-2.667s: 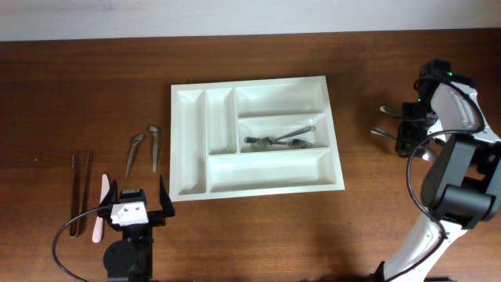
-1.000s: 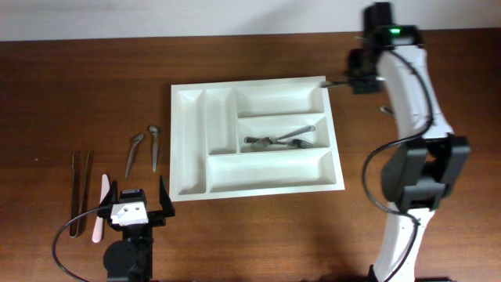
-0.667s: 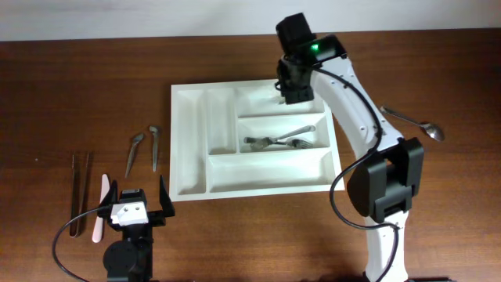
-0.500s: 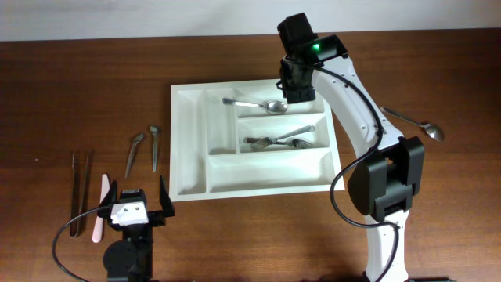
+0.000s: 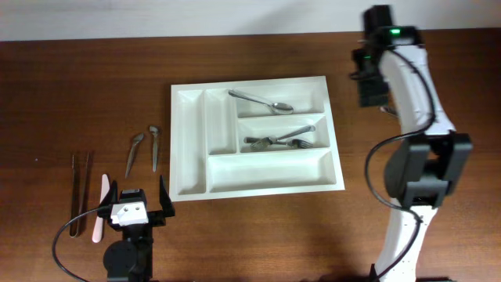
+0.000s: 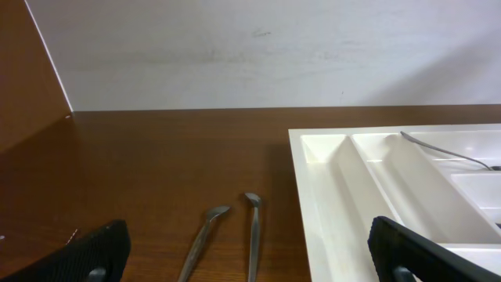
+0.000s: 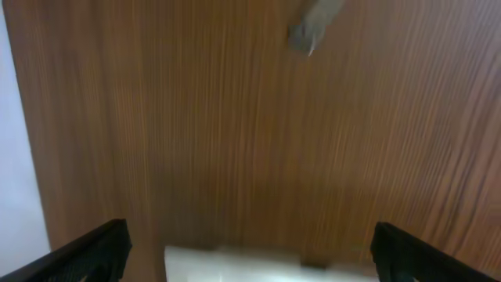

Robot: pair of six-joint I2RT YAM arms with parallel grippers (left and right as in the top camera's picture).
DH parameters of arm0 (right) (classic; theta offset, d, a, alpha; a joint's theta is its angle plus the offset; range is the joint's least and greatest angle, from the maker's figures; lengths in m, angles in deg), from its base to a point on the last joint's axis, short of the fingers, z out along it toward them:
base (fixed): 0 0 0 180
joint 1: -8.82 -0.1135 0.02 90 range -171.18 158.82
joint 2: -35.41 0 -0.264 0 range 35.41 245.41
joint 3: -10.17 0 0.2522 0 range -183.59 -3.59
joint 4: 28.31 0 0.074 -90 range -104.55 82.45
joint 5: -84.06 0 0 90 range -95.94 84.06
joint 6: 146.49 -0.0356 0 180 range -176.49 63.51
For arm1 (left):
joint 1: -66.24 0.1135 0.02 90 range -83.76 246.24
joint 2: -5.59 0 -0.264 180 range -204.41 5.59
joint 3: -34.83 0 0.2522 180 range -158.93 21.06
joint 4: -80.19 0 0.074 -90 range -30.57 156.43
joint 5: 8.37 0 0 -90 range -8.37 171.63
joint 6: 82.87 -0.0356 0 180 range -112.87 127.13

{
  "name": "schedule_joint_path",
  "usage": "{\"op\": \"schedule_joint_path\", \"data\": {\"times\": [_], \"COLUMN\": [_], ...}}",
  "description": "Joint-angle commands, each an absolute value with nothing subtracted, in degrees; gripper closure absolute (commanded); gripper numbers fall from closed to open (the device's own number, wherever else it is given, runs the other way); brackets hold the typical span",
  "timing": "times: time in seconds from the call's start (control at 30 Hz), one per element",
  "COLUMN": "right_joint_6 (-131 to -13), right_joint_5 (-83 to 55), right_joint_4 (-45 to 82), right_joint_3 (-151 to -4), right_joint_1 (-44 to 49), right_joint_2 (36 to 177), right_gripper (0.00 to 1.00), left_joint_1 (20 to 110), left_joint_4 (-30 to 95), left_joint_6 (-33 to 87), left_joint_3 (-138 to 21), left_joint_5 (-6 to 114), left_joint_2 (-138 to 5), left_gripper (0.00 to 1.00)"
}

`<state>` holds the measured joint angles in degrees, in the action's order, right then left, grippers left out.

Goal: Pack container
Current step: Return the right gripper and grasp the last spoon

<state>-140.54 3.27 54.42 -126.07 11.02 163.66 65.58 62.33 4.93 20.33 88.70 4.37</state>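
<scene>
Item one, nearest me: I am seeing the left gripper [image 5: 138, 190] parked by the near edge toward the left corner. Its fingers are spread wide and carrying nothing, so it is probably idling while the other arm works. Just left of it, long metal tweezers [image 5: 78, 196] and a pink utensil [image 5: 100, 207] are lying. A little farther, two small spoons [image 5: 135, 153] are waiting beside the container [image 5: 266, 168], presumably stock not yet packed. The container is sitting mid-counter, its long axis running left to right along the near edge, with the narrow compartments at its left end. Several utensils [image 5: 280, 139] are resting in the middle long compartment and a spoon [image 5: 262, 100] in the far one, sorted by kind, I judge. Farthest, toward the far right corner, the right gripper [image 5: 368, 90] is hovering over bare wood with fingers wide and empty, likely seeking another piece.
</scene>
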Motion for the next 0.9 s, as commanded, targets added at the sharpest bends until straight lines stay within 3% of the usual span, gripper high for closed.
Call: {"op": "schedule_joint_path", "data": {"times": [0.0,0.33,0.53,0.87], "right_joint_6": [-133.6,-146.4,-153.1,-154.5], "right_joint_5": [5.0,-2.6,0.5,2.3], "right_joint_4": [55.0,55.9,54.4,54.3], "right_joint_3": [-126.6,-126.6,-126.6,-126.6], "right_joint_1": [15.1,21.1,22.0,26.6], "right_joint_2": [165.3,172.9,174.2,175.4], "right_gripper": [0.01,0.01,0.01,0.01], "left_joint_1": [65.9,65.9,65.9,65.9], "left_joint_4": [62.1,62.1,62.1,62.1], "left_joint_6": [4.3,4.3,4.3,4.3], "left_joint_3": [20.5,20.5,20.5,20.5], "left_joint_5": [88.7,88.7,88.7,88.7], "left_joint_2": [4.8,4.8,4.8,4.8], "left_gripper": [0.01,0.01,0.01,0.01]}}
